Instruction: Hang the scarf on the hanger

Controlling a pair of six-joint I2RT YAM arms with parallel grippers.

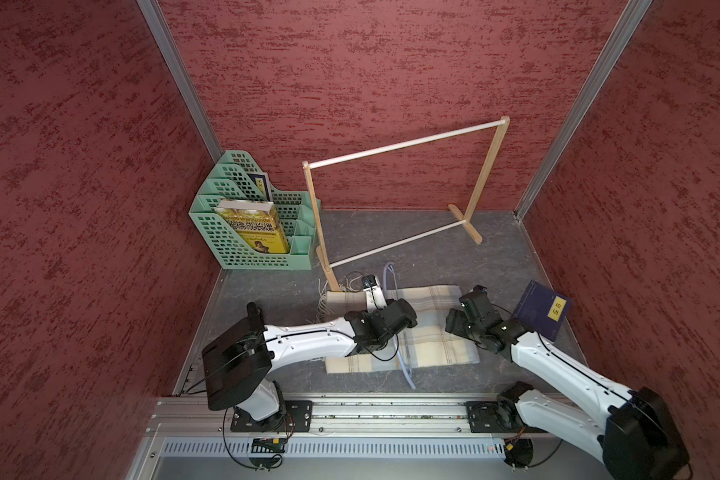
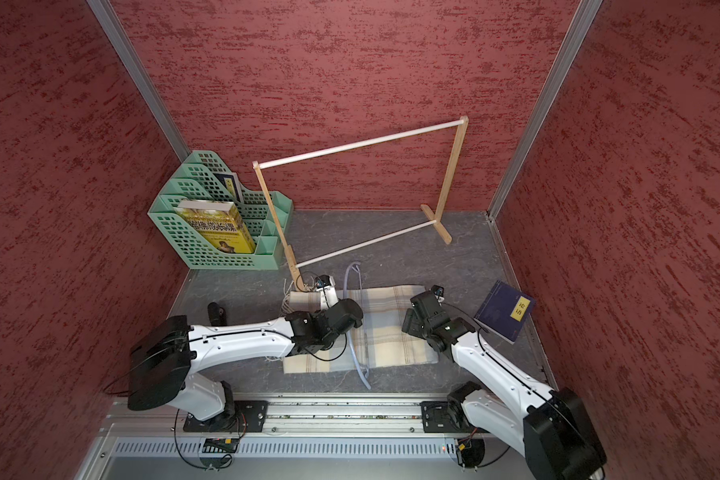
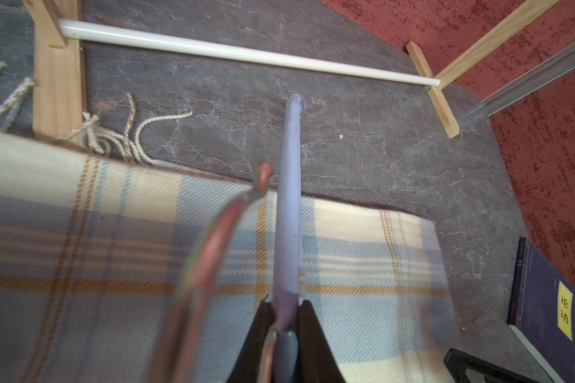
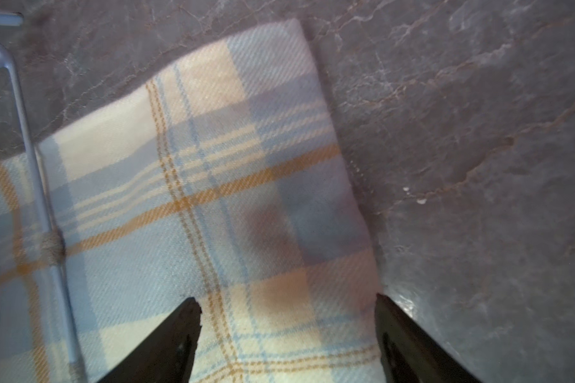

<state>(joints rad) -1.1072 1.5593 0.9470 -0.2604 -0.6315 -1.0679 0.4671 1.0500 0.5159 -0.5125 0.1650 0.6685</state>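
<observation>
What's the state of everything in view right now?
scarf: folded, flat on the table
hanger: across the scarf, gripped
left gripper: shut on the hanger
right gripper: open, over the scarf's edge
rack: upright
blue book: closed, flat on the table
yellow book: standing in the green holder

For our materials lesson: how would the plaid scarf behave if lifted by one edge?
Probably floppy: the scarf lies flat and folded, so it should droop. Its loose fringe might snag the wooden rack foot beside it.
</observation>
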